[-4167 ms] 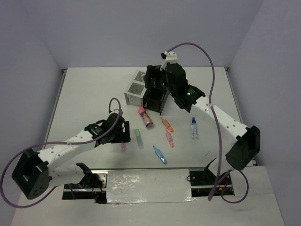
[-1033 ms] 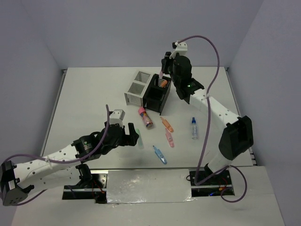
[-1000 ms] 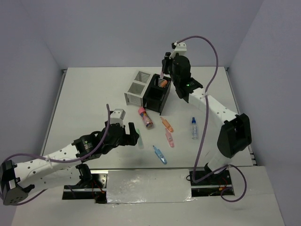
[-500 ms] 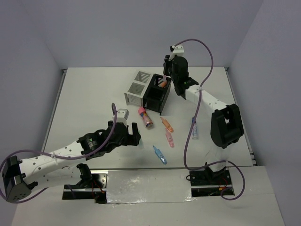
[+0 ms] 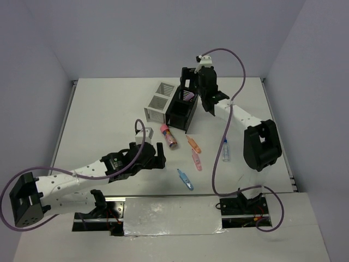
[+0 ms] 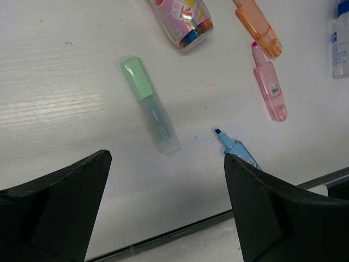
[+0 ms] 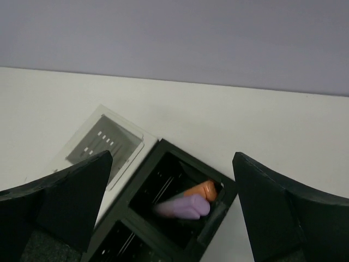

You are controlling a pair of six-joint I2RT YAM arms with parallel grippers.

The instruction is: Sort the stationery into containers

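Left wrist view: left jaws wide apart, empty, above the surface (image 6: pixel 65 71). Centre frame, between them: green highlighter (image 6: pixel 150 106) lying flat, barrel print too small to read. Blue highlighter (image 6: pixel 237 150) lower right. Pink highlighter (image 6: pixel 270 90) and orange highlighter (image 6: pixel 259 27) upper right. Pink tube (image 6: pixel 182 19) top centre, label cut off by frame edge.

Right wrist view: right jaws wide, empty, over black organiser (image 7: pixel 218 218). Purple highlighter (image 7: pixel 182 208) and second orange highlighter (image 7: pixel 203 189) sit in one compartment. White organiser (image 7: pixel 103 143) just beside, left.

Two pens (image 7: pixel 184 207) in right box (image 5: pixel 180 115), left box (image 5: pixel 157 103) adjoining.
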